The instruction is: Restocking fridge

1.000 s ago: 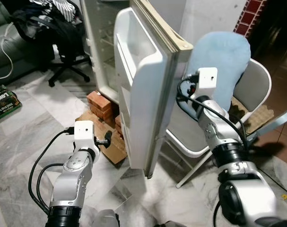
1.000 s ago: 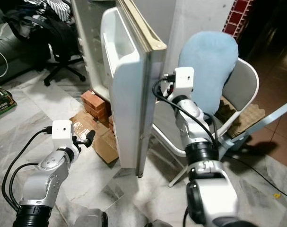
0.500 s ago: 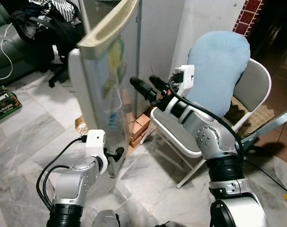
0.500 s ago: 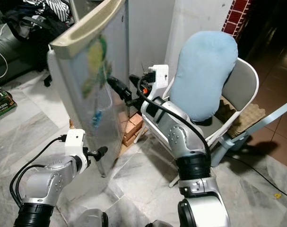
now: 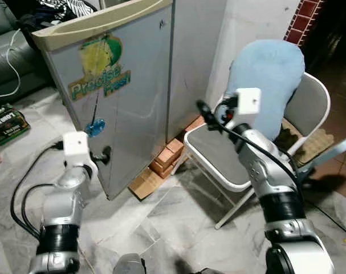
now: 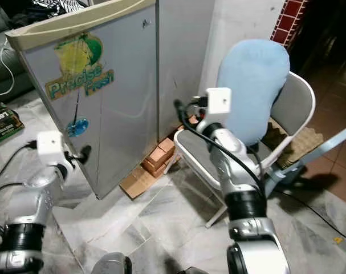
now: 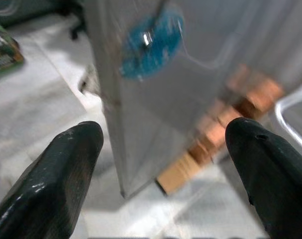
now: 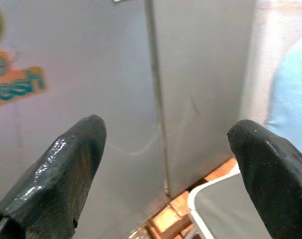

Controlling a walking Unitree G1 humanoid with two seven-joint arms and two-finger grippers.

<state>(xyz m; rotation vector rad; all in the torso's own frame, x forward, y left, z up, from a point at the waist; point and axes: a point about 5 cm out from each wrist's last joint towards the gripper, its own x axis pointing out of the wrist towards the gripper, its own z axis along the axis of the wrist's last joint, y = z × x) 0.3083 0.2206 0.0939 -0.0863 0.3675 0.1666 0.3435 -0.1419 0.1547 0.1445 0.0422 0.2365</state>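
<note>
Fridge door (image 5: 124, 91) looks nearly shut, so restocking seems finished; my left gripper (image 5: 104, 155) near its lower edge and right gripper (image 5: 204, 108) are both released, empty.

We stand on a pale marble floor (image 5: 178, 211). A white wall (image 5: 252, 23) rises ahead, with red tiles (image 5: 305, 17) at its right edge. To our right a white folding chair (image 5: 218, 154) carries a blue cushion (image 5: 272, 74). Bricks (image 5: 170, 157) and cardboard (image 5: 143, 181) lie on the floor. At far left are a grey sofa (image 5: 7, 28), a white cable (image 5: 13, 63) and a green box (image 5: 6, 123).
</note>
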